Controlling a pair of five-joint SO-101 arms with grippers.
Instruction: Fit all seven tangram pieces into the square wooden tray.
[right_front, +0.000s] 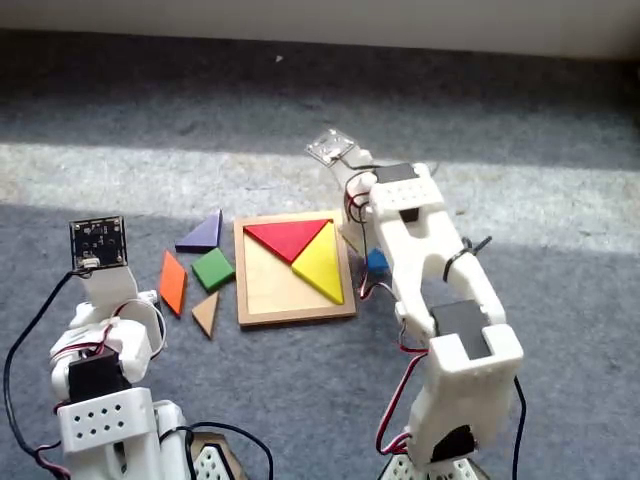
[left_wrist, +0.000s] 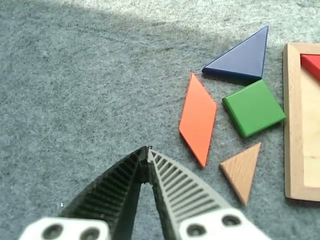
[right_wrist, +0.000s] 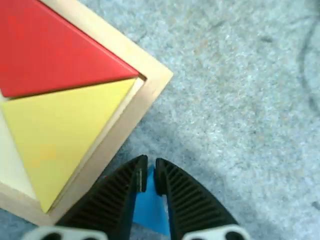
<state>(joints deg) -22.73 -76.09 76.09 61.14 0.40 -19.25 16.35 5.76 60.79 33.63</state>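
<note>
High view: square wooden tray (right_front: 296, 317) on grey carpet (right_front: 520, 110), lying between the two arms
- In tray: red triangle (right_front: 285, 238) along the far side and yellow triangle (right_front: 322, 262) along the side toward the right arm, their edges touching; bare wood shows over the rest of the tray floor
- Loose on carpet, on the tray's side toward the left arm: purple triangle (right_front: 203, 233), green square (right_front: 213, 268) just beside the rim, orange parallelogram (right_front: 173, 282), tan triangle (right_front: 206, 313)
- Left wrist view: left gripper (left_wrist: 148, 152), jaws clenched tip to tip with nothing between them, over carpet near the orange parallelogram
- Right wrist view: right gripper (right_wrist: 150, 167), jaws grasping the blue piece (right_wrist: 150, 210), just outside the tray rim by the yellow triangle
</note>
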